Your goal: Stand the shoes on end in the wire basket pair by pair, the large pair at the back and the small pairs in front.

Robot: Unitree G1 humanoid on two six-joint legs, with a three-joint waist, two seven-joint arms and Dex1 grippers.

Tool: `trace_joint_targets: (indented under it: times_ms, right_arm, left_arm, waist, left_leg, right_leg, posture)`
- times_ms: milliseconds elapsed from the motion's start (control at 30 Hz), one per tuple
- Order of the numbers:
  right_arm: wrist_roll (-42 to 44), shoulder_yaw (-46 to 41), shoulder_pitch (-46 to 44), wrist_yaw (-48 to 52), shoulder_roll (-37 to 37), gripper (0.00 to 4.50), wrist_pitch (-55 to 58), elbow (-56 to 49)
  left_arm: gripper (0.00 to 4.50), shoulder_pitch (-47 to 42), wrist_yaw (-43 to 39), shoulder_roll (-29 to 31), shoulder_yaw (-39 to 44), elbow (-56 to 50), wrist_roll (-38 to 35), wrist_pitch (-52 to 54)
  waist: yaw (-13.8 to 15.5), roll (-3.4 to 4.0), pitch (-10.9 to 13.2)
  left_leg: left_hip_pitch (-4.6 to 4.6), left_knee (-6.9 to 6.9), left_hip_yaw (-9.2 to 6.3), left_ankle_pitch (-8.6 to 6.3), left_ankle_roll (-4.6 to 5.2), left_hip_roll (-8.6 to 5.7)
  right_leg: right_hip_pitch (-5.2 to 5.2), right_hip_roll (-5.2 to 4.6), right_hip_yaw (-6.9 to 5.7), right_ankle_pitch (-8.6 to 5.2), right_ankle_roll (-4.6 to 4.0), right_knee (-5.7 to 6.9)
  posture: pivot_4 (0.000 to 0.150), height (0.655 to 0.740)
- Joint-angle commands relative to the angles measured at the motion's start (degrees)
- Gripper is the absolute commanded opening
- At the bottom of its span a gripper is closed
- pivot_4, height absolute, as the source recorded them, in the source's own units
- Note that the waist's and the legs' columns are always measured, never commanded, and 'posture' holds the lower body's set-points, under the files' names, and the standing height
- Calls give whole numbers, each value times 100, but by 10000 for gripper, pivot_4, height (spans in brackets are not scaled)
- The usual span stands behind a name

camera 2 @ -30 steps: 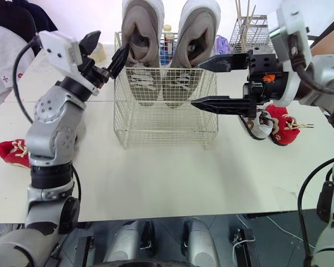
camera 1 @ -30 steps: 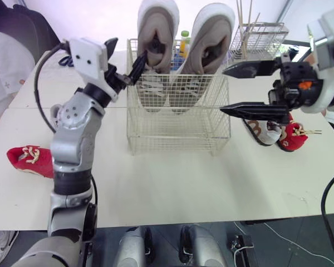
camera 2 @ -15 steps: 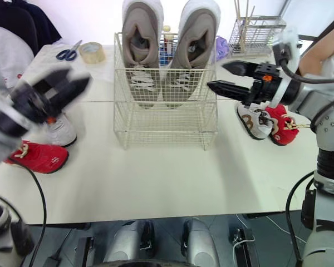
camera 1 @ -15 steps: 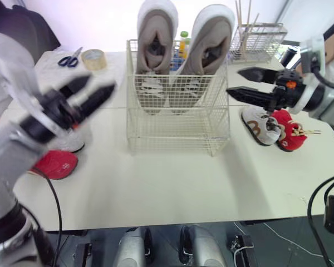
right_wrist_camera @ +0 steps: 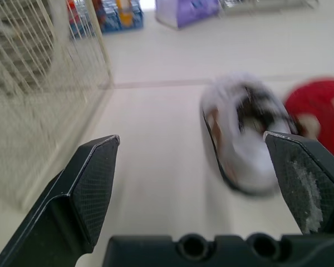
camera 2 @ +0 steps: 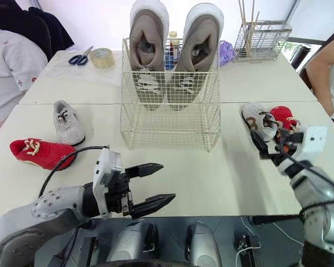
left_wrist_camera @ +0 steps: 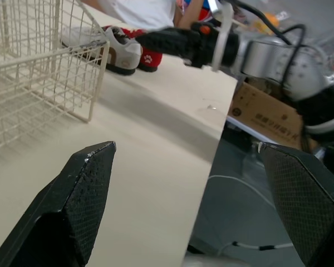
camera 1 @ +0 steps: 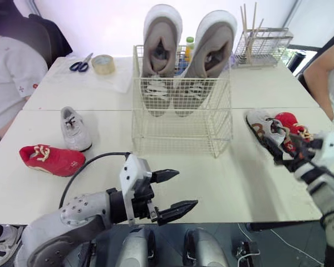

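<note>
— Where's everything?
— The basket (camera 2: 170, 127), with the large pair (camera 2: 148, 41) on end, sits well beyond my jaws. Right gripper (right_wrist_camera: 190, 139) and left gripper (camera 2: 168, 181) both gape wide, empty; 1 small white shoe (right_wrist_camera: 245, 144) lies just ahead between the right jaws.
— Handling?
— Light and soft, I reckon; pinch the stiffer heel.

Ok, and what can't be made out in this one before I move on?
Red shoe on the right: head views, partly behind the white shoe beside it; right wrist view, blurred and cut by the edge.
Bottles behind the wire basket: head views, mostly hidden by the large pair.
Right gripper: head views, blurred; the right wrist view shows it open.
</note>
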Motion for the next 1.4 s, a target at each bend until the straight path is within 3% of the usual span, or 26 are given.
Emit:
trace_joint_targets:
  times_ms: [33, 167, 500, 767, 933, 1267, 1400]
  right_arm:
    - [50, 6, 6, -144, 74, 45000, 17, -143]
    - [-99, 256, -215, -195, 163, 45000, -128, 295]
    - [-975, 736, -1468, -363, 270, 45000, -1400, 2624]
    - [-1322, 829, -1947, -513, 282, 45000, -2039, 3613]
    - [-1354, 931, -2281, 173, 95, 45000, -2736, 4437]
    - [-1564, 1082, -3644, 1211, -462, 45000, -3905, 7188]
    - [-1775, 1263, -3862, 1391, -489, 31765, -4339, 7731]
  left_arm:
    - [43001, 38, -25, -53, 45, -59, 250, -369]
    - [43001, 85, 78, -121, 70, -35, 279, -491]
    - [43001, 268, 199, -39, 222, -11, 413, -579]
    - [43001, 521, 261, -3, 305, -79, 514, -674]
    - [43001, 569, 272, -31, 205, -19, 690, -733]
    - [43001, 199, 331, -89, 112, 184, 749, -593]
    - [45000, 140, 429, -92, 159, 140, 637, -485]
  waist:
    - [-42, 0, -2]
    - [-103, 2, -3]
    - [-97, 2, -3]
    - [-112, 4, -2]
    - [-128, 4, -2]
    - [-141, 4, 0]
    - [-146, 4, 0]
  left_leg:
    - [2, 0, 0, -1, 2, 2]
    - [-1, -3, -3, -6, 10, 3]
    - [-5, -3, -2, -6, 13, -1]
    - [-5, -4, -2, -4, 9, 0]
    - [-5, -4, -1, -4, 9, 0]
    - [-4, -4, 1, 1, 1, 0]
    - [-4, -5, 2, 10, -14, 0]
  right_leg:
    - [0, 1, 0, -1, -1, 0]
    - [0, 3, 0, -2, -1, -6]
    - [-1, 3, 0, -2, 2, -10]
    - [-2, 3, 0, 5, 15, -10]
    - [-2, 3, 0, 5, 15, -12]
    - [-2, 4, 1, 6, 16, -12]
    - [-1, 3, 1, 7, 17, -13]
  posture:
    - [1500, 7400]
    - [1500, 7400]
    - [1500, 7400]
    - [1500, 7400]
    - [1500, 7400]
    - [1500, 7400]
    - [1500, 7400]
